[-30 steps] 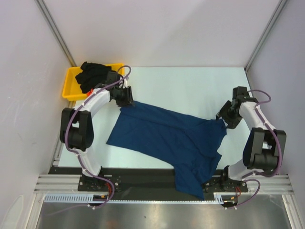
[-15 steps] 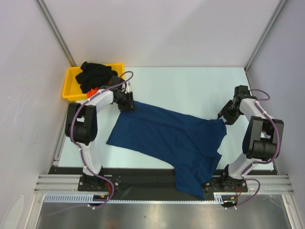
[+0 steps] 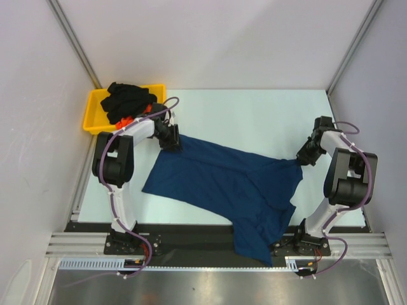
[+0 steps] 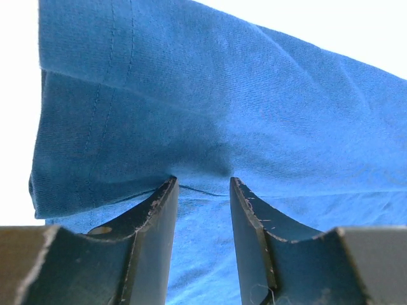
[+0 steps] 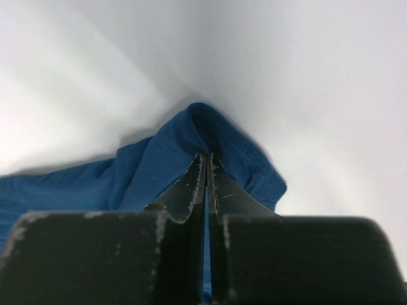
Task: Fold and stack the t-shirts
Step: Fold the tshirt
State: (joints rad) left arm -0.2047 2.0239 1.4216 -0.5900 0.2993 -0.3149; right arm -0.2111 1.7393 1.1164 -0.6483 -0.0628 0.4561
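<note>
A navy blue t-shirt [image 3: 222,184] lies spread and rumpled across the table, its lower end hanging over the near edge. My left gripper [image 3: 173,143] is at the shirt's far left corner. In the left wrist view its jaws [image 4: 202,181] stand apart, with the blue cloth [image 4: 222,95] lying flat between them and a fold at their tips. My right gripper [image 3: 304,159] is at the shirt's right corner. In the right wrist view it [image 5: 207,154] is shut on a pinched peak of the cloth [image 5: 146,171]. A black t-shirt [image 3: 127,98] and an orange-red one [image 3: 127,119] lie in the tray.
A yellow plastic tray [image 3: 92,111] stands at the far left corner of the table, just behind my left arm. White walls with metal posts close in the table on three sides. The arm bases sit on a dark rail at the near edge.
My right gripper has closed on the shirt's right corner. Both forearms have swung a little closer to the shirt; the shirt itself has barely moved.
</note>
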